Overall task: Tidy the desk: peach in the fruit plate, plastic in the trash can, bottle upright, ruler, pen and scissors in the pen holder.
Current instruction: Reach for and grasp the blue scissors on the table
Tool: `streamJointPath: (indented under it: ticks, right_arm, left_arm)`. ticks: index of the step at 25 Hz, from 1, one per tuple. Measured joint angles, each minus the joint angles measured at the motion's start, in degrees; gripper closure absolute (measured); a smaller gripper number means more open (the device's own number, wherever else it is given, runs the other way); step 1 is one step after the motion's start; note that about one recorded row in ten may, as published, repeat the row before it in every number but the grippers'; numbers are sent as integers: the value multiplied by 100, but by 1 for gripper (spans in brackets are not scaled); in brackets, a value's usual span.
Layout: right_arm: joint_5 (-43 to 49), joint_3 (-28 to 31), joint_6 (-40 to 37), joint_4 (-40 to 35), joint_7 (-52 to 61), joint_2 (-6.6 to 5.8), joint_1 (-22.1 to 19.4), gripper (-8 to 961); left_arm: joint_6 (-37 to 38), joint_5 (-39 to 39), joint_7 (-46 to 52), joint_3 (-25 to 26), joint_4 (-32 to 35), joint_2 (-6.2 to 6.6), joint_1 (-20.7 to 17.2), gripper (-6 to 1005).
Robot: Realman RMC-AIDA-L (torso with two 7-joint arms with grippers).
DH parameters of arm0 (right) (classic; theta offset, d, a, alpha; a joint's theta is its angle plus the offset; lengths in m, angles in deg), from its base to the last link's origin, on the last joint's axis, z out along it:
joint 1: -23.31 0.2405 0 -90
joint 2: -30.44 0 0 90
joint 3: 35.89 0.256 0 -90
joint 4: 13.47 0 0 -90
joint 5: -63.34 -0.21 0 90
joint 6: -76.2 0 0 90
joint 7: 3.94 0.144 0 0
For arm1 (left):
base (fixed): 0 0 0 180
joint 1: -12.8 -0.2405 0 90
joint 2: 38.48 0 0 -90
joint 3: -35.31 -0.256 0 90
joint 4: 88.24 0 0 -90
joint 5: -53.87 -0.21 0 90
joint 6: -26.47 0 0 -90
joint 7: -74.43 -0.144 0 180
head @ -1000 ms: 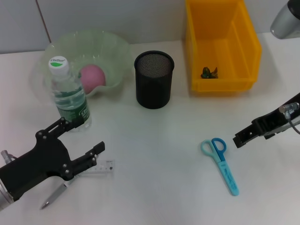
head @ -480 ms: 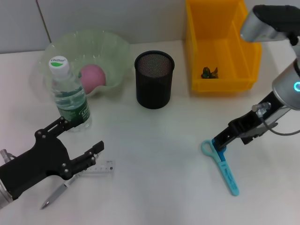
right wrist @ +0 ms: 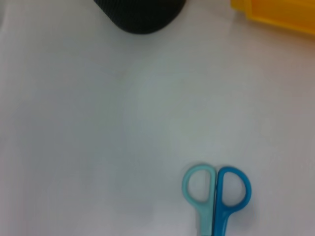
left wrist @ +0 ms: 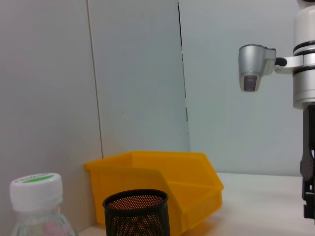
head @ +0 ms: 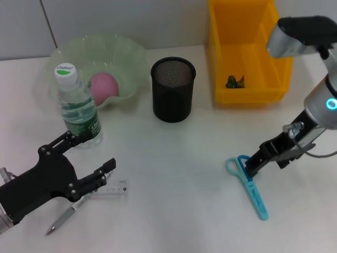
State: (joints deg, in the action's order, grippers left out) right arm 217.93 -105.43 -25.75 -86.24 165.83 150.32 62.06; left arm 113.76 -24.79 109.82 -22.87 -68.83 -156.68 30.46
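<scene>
Right tool (head: 251,167) now down over scissors (head: 247,183) handles from the far right, grip unclear; left tool (head: 87,167) open, idle.

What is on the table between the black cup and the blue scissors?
Nothing. In the right wrist view, only bare white table lies between the black mesh pen holder and the scissors. The head view shows the same.

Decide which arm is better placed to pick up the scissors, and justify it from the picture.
The right. The right gripper hangs directly over the scissors handles, while the left gripper sits across the desk by the ruler and pen.
</scene>
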Motion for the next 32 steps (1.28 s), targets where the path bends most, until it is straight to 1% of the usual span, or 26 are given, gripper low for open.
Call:
streamJointPath:
  ticks: [5, 8, 9, 12, 19, 24, 32]
  right_arm:
    - [4, -186, 89, 142, 0, 0, 42, 143]
    - [6, -201, 136, 249, -1, 0, 80, 145]
    - [8, -201, 202, 408, -1, 0, 124, 146]
    - [9, -201, 296, 582, 0, 0, 184, 148]
    - [9, -258, 416, 863, -1, 0, 320, 153]
    - [11, -269, 518, 1014, -2, 0, 335, 157]
    - [23, -270, 545, 1023, -11, 0, 336, 162]
  left_arm:
    - [2, 0, 0, 0, 4, 0, 0, 213]
    - [5, 0, -14, 0, 3, -1, 0, 213]
    - [5, 0, -19, 0, 7, -1, -1, 213]
    - [13, 0, -12, 3, 21, -1, -15, 213]
    - [53, 0, -5, 25, 32, -1, -38, 214]
    - [53, 0, -8, 15, 17, -1, -26, 214]
    - [53, 0, 3, 0, 32, -1, -18, 214]
